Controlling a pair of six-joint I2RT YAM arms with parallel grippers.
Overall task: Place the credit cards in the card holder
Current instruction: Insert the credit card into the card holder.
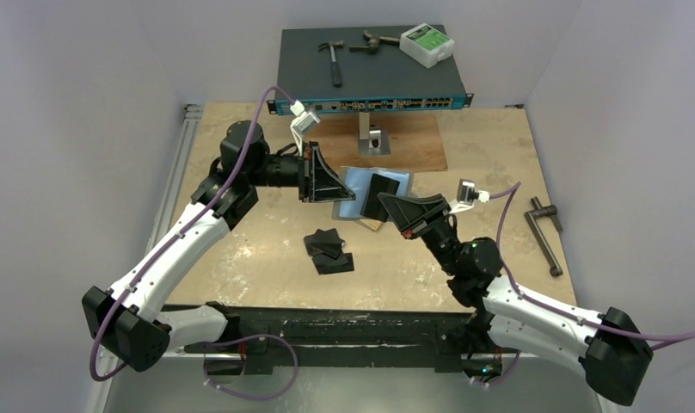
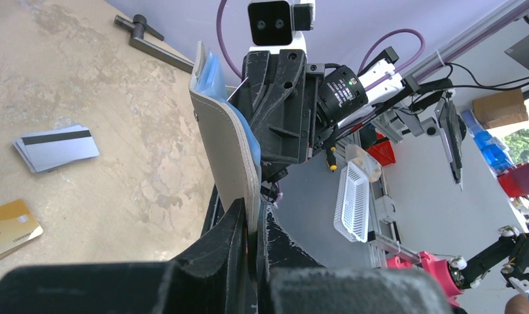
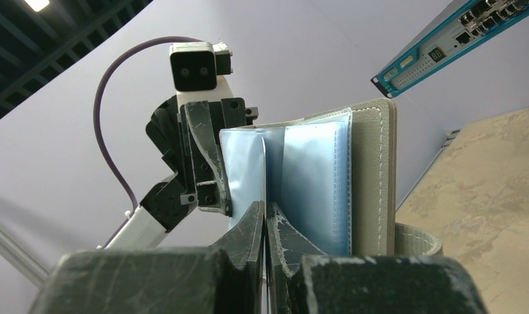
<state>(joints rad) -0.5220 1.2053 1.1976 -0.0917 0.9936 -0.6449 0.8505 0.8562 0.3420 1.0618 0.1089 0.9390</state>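
Observation:
The card holder [image 1: 374, 194] is held open above the table's middle, its grey cover [image 2: 226, 144] and bluish sleeves [image 3: 308, 183] upright. My left gripper [image 1: 346, 194] is shut on the cover's edge [image 2: 255, 226]. My right gripper [image 1: 384, 203] faces it from the other side, shut on a thin dark card. Loose credit cards lie on the table below: a silver stack with a dark stripe [image 2: 55, 147] and an orange-yellow one [image 2: 10, 229]. From above a separate dark pile [image 1: 329, 249] of cards shows.
A network switch [image 1: 370, 64] at the back carries a hammer [image 1: 334, 60] and a white box [image 1: 427, 43]. In front of it a metal stand [image 1: 372, 138] sits on a wooden board [image 1: 417, 146]. A dark lever tool [image 1: 546, 241] lies at the right.

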